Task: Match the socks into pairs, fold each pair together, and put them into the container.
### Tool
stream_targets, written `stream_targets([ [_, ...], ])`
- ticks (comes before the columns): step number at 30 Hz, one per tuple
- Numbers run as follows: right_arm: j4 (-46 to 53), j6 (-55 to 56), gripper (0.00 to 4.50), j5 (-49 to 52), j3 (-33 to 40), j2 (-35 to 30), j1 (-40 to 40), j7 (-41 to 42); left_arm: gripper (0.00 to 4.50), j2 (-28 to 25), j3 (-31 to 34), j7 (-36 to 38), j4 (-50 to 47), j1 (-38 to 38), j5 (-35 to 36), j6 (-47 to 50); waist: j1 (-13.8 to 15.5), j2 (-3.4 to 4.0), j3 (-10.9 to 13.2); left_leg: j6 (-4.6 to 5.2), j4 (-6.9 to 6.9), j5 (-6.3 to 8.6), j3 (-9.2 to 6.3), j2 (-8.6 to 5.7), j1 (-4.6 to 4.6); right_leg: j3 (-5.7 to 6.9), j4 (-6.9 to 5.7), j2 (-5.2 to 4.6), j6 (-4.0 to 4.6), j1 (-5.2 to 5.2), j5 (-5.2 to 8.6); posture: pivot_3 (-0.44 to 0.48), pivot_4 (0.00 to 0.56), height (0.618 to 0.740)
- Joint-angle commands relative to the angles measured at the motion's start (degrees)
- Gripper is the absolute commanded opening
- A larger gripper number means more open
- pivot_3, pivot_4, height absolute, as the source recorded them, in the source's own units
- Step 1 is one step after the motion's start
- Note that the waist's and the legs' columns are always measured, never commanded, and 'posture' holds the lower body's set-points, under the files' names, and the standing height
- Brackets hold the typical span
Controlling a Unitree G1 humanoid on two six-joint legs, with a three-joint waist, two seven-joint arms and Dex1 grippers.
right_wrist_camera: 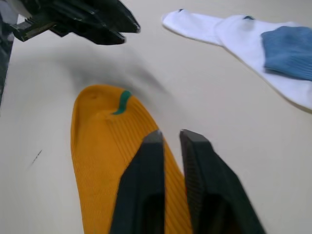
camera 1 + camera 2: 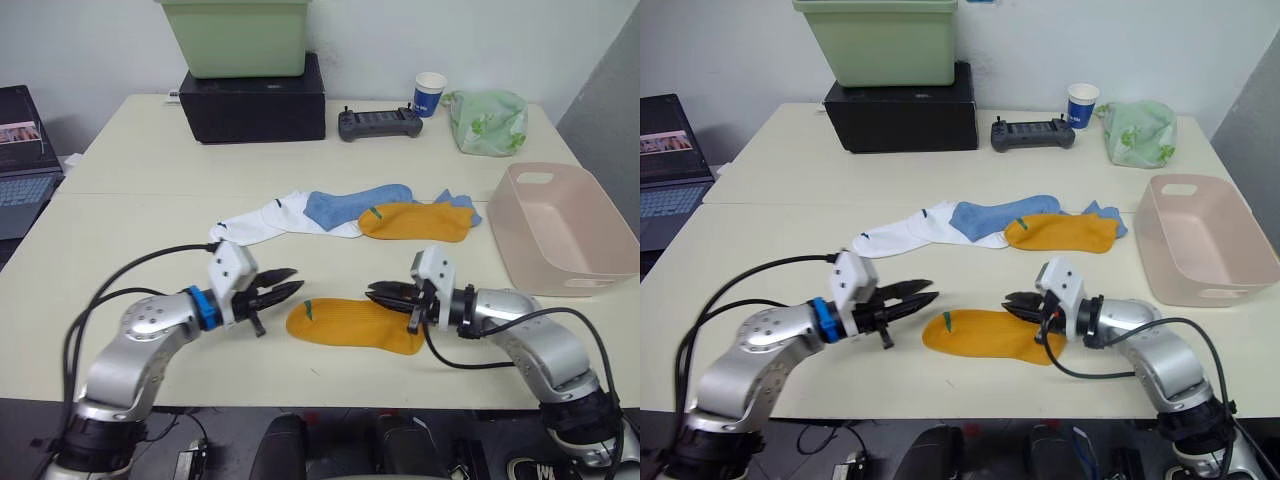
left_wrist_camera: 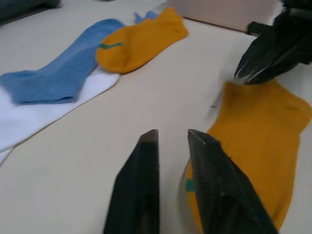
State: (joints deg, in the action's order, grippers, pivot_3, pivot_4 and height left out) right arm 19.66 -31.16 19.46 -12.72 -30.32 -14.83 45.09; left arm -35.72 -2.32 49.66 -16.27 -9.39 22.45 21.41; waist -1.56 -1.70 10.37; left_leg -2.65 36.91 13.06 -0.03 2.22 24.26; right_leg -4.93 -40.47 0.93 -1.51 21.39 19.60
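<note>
Left eye view: an orange sock (image 2: 355, 325) lies flat between the left end effector (image 2: 285, 287) and right end effector (image 2: 383, 293), both slightly parted, gripping nothing

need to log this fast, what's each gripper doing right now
Left gripper: open, holding nothing, beside the near orange sock.
Right gripper: open, empty, over that sock's other end.

second blue sock (image 2: 458, 200) mostly hidden behind orange sock (image 2: 415, 221)
</note>
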Motion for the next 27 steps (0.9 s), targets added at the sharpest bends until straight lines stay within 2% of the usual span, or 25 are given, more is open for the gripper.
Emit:
stream_targets([
  [1,-2.4,4.2,0.0,-3.7,-2.6,0.4,0.3,0.0,0.03,2.1,-7.2,0.6,4.2,-2.7,-6.6,-4.8,-0.1,0.0,0.0,0.03,0.02,0.01,-0.01,-0.02,0.05,0.01,0.04,-0.02,-0.03,0.0,-0.02,0.0,0.15,0.74],
  [5,-6.6,6.9,0.0,-6.3,-2.8,0.3,1.7,-0.3,0.03,1.9,-9.9,-0.6,10.3,-1.7,-12.4,-8.8,-0.4,0.0,0.0,0.06,0.03,0.03,-0.03,0.02,0.01,-0.02,-0.01,-0.02,-0.08,0.0,-0.07,0.0,0.15,0.74],
  [13,-6.0,9.4,0.0,-5.4,3.2,-6.8,8.6,3.4,0.03,1.0,-6.1,-0.1,13.3,1.3,-12.2,-14.1,-0.3,0.02,0.0,0.07,-0.02,0.03,-0.03,0.21,-0.33,0.01,-0.08,0.01,-0.08,-0.25,-0.06,0.0,0.15,0.74],
  [16,-2.3,7.7,0.0,-1.1,6.5,-8.3,10.1,5.3,0.03,0.7,-2.6,1.7,9.8,2.5,-7.4,-13.5,-0.4,0.02,0.0,0.07,-0.01,0.03,-0.01,0.22,-0.37,-0.02,-0.09,0.01,-0.08,-0.27,-0.06,0.0,0.15,0.74],
  [20,2.4,3.8,0.0,4.4,8.8,-6.9,9.1,5.0,0.03,-1.0,-1.3,3.8,6.3,3.6,-5.8,-12.8,-0.4,0.02,0.0,0.07,-0.02,0.03,-0.02,0.25,-0.33,-0.01,-0.16,0.03,-0.08,-0.2,-0.06,0.0,0.15,0.74],
  [24,7.6,-0.6,0.0,7.7,5.7,-6.2,8.6,5.8,0.03,-3.2,-1.3,6.5,0.6,6.3,-3.5,-10.7,-0.4,0.02,0.0,0.07,-0.02,0.04,-0.02,0.25,-0.32,-0.01,-0.14,0.02,-0.08,-0.2,-0.06,0.0,0.15,0.74],
  [27,5.9,1.2,0.0,4.1,2.4,-6.8,10.5,5.6,0.03,-4.3,-3.4,6.9,1.2,7.0,-6.5,-10.9,-0.3,0.02,0.0,0.07,-0.03,0.04,-0.02,0.25,-0.33,0.0,-0.13,0.02,-0.08,-0.2,-0.06,0.0,0.15,0.74],
])
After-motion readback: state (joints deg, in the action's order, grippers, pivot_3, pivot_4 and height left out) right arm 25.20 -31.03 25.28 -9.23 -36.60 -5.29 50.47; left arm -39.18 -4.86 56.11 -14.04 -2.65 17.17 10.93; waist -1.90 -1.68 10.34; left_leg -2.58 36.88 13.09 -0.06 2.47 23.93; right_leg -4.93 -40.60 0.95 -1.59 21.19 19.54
